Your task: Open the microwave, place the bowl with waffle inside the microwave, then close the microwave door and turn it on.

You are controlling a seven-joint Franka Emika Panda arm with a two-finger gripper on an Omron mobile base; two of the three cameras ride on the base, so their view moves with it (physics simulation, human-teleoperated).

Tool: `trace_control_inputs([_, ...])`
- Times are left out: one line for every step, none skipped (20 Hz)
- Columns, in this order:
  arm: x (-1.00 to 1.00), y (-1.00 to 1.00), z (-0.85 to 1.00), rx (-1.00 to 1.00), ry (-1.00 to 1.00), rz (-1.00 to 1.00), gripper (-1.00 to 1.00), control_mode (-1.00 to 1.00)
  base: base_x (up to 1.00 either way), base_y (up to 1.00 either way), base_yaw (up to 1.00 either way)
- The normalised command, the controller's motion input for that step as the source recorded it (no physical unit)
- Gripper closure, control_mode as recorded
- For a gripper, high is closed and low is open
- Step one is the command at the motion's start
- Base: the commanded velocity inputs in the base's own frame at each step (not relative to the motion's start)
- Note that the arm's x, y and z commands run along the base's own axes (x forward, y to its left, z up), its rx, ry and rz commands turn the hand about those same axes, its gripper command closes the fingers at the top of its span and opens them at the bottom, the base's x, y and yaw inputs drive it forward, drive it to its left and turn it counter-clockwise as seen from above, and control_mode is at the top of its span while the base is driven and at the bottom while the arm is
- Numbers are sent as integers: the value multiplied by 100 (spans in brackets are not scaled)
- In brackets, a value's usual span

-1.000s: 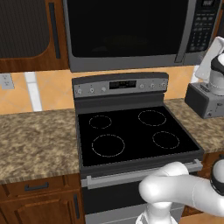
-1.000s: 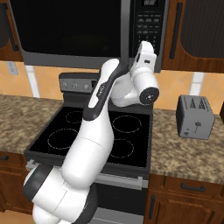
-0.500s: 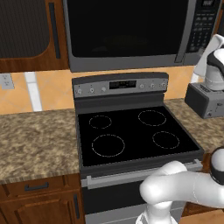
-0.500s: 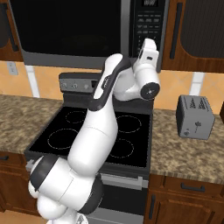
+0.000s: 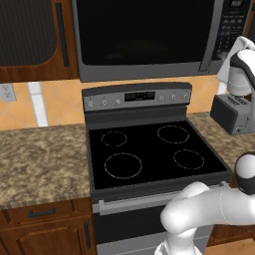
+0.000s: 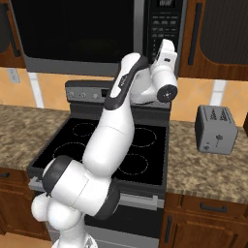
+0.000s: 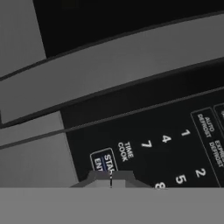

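A simulated kitchen with one white robot arm (image 6: 111,140) reaching up toward one microwave (image 5: 149,37) mounted above one black-topped stove (image 5: 149,149). The microwave is a wide dark-gray appliance; its door (image 5: 142,30), a black glass panel, sits flush with the frame, with one long vertical gray handle (image 5: 209,35) at its right edge. To the right of the handle is the keypad panel (image 6: 164,22).

From the right base camera, the arm's wrist (image 6: 163,68) is raised in front of the lower part of that keypad. The gripper (image 7: 111,177) shows in the hand camera as dark tips at the bottom of the picture, very close to the panel, just below a boxed start button (image 7: 104,162). The two fingertips (image 7: 99,177) appear pressed together with no gap between them, holding nothing. Whether they touch the panel cannot be told. In that same close view, the handle (image 7: 109,74) crosses as a gray slanted bar, and number keys 1, 2, 4, 5, 7 and part of 8 are legible.

The stove has four ring burners. One small gray toaster (image 6: 216,129) stands on the speckled countertop (image 5: 42,159) to the stove's right. Dark wood cabinets (image 5: 32,37) flank the microwave, one on each side.
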Motion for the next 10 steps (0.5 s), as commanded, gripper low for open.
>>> trace_control_inputs([43, -1, 0, 0, 0, -1, 100, -100, 0, 0, 0])
trace_control_inputs([42, -1, 0, 0, 0, -1, 100, -100, 0, 0, 0])
trace_control_inputs([42, -2, 0, 0, 0, -1, 100, -100, 0, 0, 0])
trace_control_inputs([42, -3, -2, 0, 0, -1, 100, -100, 0, 0, 0])
trace_control_inputs([42, -4, -2, 0, 0, -1, 100, -100, 0, 0, 0])
trace_control_inputs([43, -4, -4, 0, 0, -1, 100, -100, 0, 0, 0])
trace_control_inputs([41, -6, -6, 0, 0, 0, 100, -100, 0, 0, 0])
trace_control_inputs([40, -7, -8, 0, 0, 0, 100, -100, 0, 0, 0])
trace_control_inputs([36, -8, -9, 0, 0, 0, 100, -100, 0, 0, 0])
trace_control_inputs([9, -9, -6, 0, 0, 0, 100, -100, 0, 0, 0])
